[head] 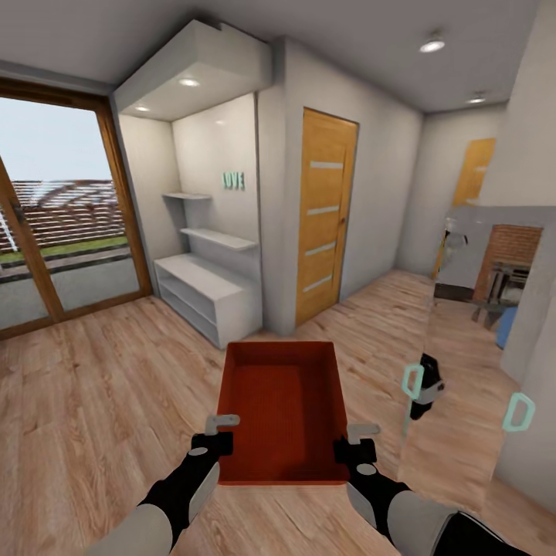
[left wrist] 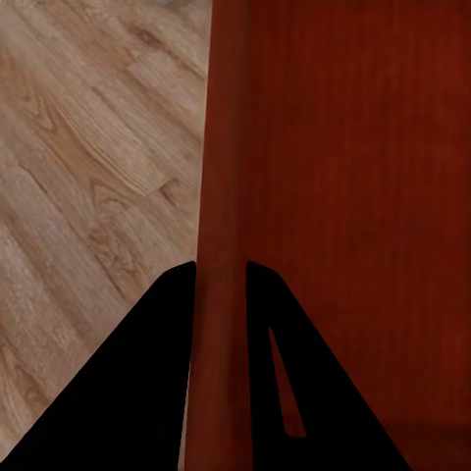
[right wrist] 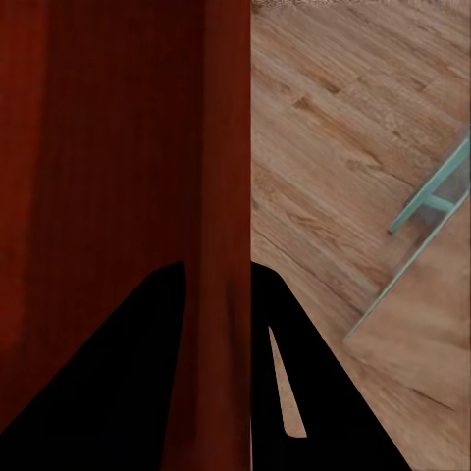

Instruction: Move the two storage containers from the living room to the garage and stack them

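Observation:
An orange-red storage container [head: 283, 409] with no lid hangs level above the light wood plank floor [head: 93, 386], held between both arms in the head view. My left gripper [head: 218, 439] is shut on the container's left wall near its close corner. My right gripper [head: 357, 444] is shut on the right wall opposite. In the left wrist view the thin red wall [left wrist: 221, 245] runs between the two black fingers [left wrist: 147, 392]. The right wrist view shows the same: the wall [right wrist: 228, 216] pinched between black fingers [right wrist: 314, 392].
Ahead stands a white alcove with shelves and a low cabinet [head: 205, 297]. A wooden door [head: 324, 216] is to its right, and a hallway leads back to a second door [head: 471, 174]. A glass sliding door [head: 62, 224] is on the left. A mirrored panel [head: 471, 340] stands close on the right.

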Controlling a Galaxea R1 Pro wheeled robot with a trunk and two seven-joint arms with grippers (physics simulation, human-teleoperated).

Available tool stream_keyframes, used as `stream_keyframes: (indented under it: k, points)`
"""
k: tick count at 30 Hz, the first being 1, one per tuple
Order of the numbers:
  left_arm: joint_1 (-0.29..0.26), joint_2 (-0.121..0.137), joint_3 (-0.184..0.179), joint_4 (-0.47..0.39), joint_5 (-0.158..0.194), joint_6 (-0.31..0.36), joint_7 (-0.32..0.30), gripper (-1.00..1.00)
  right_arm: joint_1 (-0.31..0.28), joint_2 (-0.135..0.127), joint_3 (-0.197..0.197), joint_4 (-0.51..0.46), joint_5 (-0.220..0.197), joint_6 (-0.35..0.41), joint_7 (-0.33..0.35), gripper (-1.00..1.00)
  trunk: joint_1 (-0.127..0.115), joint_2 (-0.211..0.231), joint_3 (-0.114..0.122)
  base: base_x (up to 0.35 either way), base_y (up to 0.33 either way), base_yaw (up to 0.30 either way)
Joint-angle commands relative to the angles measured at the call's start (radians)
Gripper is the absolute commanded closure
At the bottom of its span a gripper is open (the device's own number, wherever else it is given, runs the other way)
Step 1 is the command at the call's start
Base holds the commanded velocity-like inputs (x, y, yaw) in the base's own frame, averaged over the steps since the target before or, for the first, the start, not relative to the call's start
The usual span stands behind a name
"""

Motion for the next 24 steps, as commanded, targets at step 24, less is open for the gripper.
stream_keyframes:
  k: [24]
  points:
    - [0.0, 0.009, 0.013, -0.001, 0.007, 0.007, 0.014, 1.0, -0.001, -0.007, -0.067, -0.001, -0.003, -0.009, -0.002, 1.0, 0.001, -0.002, -0.002, 0.321, 0.116, -0.035]
